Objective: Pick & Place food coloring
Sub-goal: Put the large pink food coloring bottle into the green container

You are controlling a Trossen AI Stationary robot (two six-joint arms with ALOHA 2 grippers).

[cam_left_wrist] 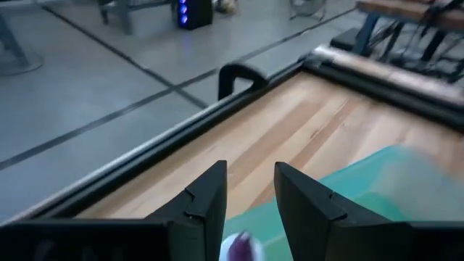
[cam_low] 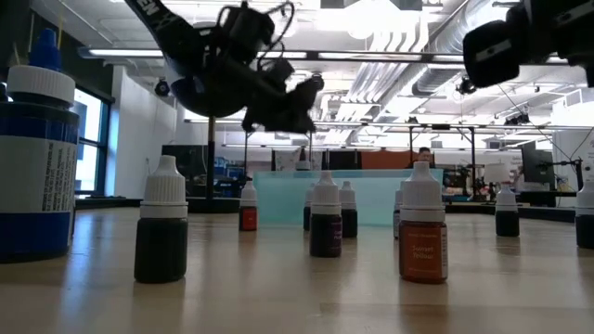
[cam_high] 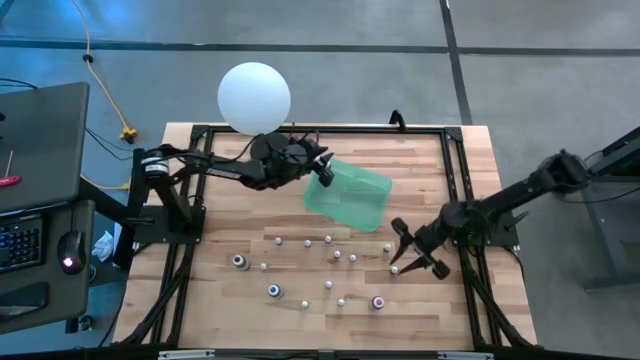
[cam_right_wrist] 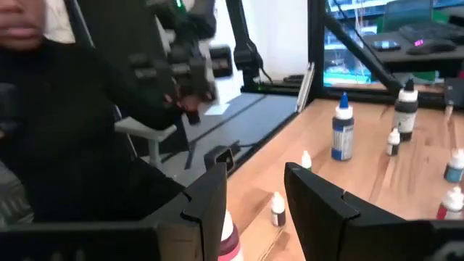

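Observation:
Several small food coloring bottles (cam_high: 328, 262) stand upright on the wooden table, near the front; larger ones have dark (cam_high: 240, 262), blue (cam_high: 273, 291) and pink (cam_high: 378, 302) tops. My left gripper (cam_high: 322, 172) hovers open over the far left corner of the green tray (cam_high: 350, 195). Below its fingers, something white with a purple top shows, blurred. My right gripper (cam_high: 412, 256) stands open, raised, at the right end of the bottles. A small white bottle (cam_right_wrist: 278, 209) lies ahead between its fingers, and a pink-labelled one (cam_right_wrist: 229, 243) is beside one finger.
A big white ball (cam_high: 254, 97) on a black stand sits at the table's far left, close behind my left arm. Black frame rails (cam_high: 455, 180) run along the table's edges. A person sits beyond the table (cam_right_wrist: 43, 109). Bare wood lies between the tray and the bottles.

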